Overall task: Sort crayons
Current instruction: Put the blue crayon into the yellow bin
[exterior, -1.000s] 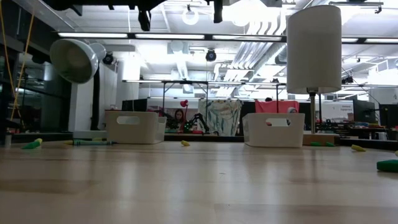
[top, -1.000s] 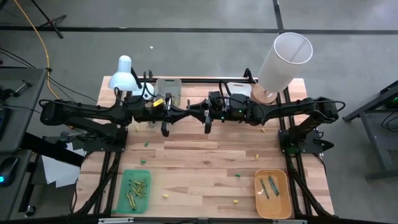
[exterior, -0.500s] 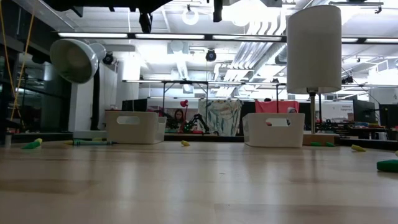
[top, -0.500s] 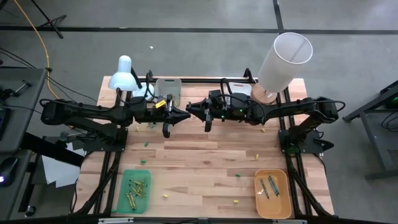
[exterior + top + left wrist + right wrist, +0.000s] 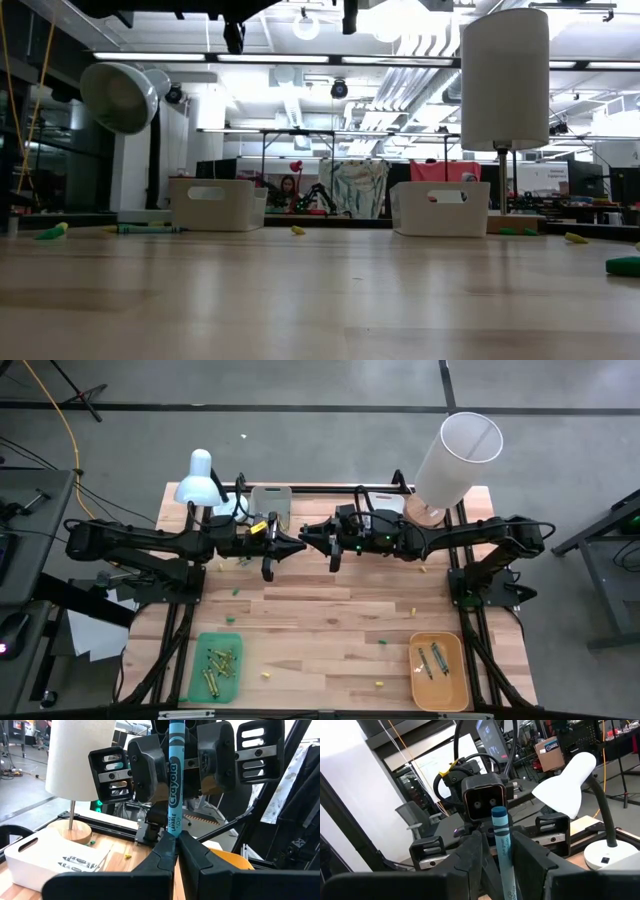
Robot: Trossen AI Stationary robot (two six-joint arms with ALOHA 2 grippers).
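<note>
High above the middle of the table my two grippers meet tip to tip. A blue crayon (image 5: 174, 780) stands upright between them. My left gripper (image 5: 174, 837) is shut on its lower part. My right gripper (image 5: 498, 842) is open, one finger on either side of the crayon's upper part (image 5: 501, 832), with a gap showing beside it; whether one finger touches it, I cannot tell. In the high view the crayon is hidden by the grippers (image 5: 300, 538). More crayons lie in a green tray (image 5: 218, 665) and an orange tray (image 5: 438, 670) near the front edge. My left gripper pinches the crayon's lower part (image 5: 173, 831) between its two fingertips. The fingers come at it level, from the table's left, and lie across it. The crayon stands upright above them, lifted clear of the table.
Two white bins (image 5: 270, 500) (image 5: 385, 503) stand at the back edge, one with crayons printed on its side. A white desk lamp (image 5: 200, 478) is at the back left, a tall white lampshade (image 5: 455, 455) at the back right. Small green (image 5: 381, 643) and yellow (image 5: 267, 675) bits dot the table.
</note>
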